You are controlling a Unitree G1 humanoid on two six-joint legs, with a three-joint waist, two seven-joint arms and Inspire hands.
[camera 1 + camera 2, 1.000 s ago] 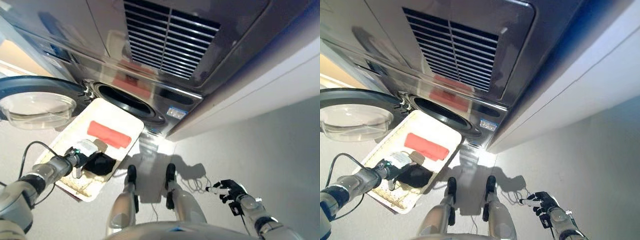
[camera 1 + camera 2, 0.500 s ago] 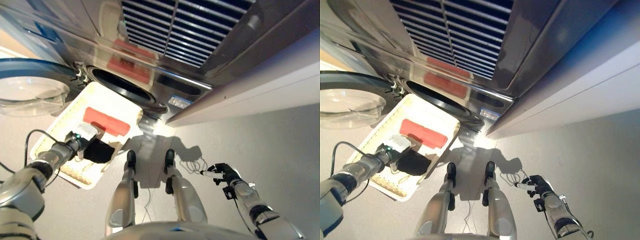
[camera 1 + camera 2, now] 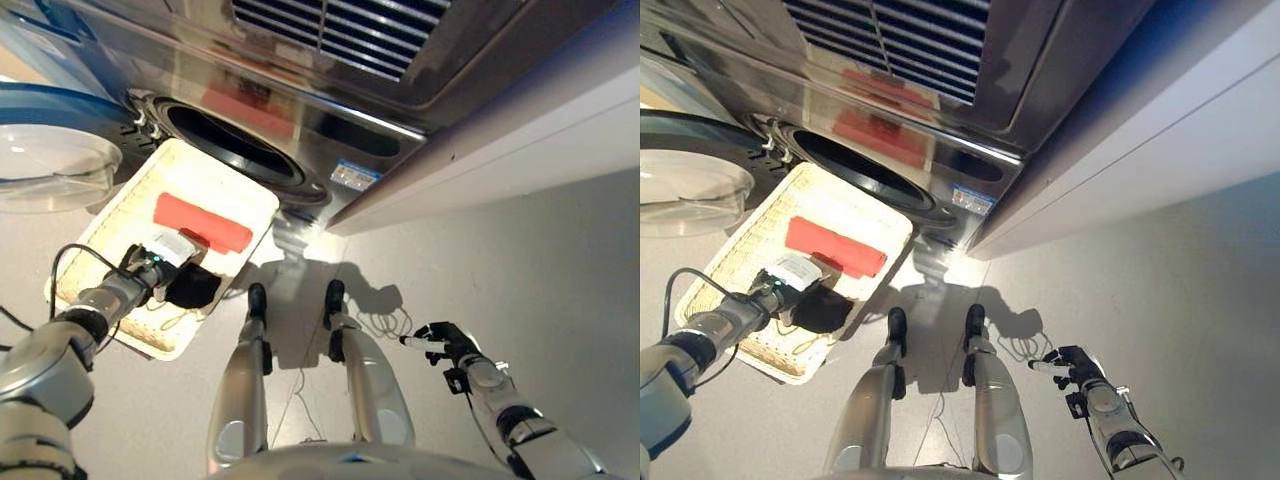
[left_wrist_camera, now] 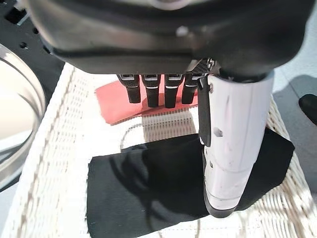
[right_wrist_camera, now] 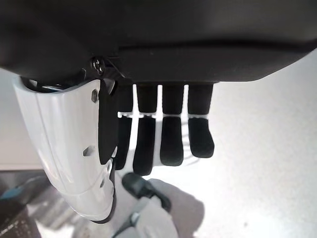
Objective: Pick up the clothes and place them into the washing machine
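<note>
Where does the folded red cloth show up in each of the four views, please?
Left eye view: red cloth in the white basket, before the washing machine's opening.
Right eye view: same spot.
Left wrist view: beyond the left hand, past the black cloth.
Right wrist view: not in it.
Shared landmark: the basket.

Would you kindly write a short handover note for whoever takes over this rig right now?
Left hand: open, fingers straight, over the black cloth in the white basket; not gripping it yet.
Right hand: open, idle, low on the right over the floor.
Red cloth also lies in the basket, nearer the washing machine, whose door stands open.
Done: nothing loaded that I can see.
Left: grasp each cloth and put both into the drum.
</note>
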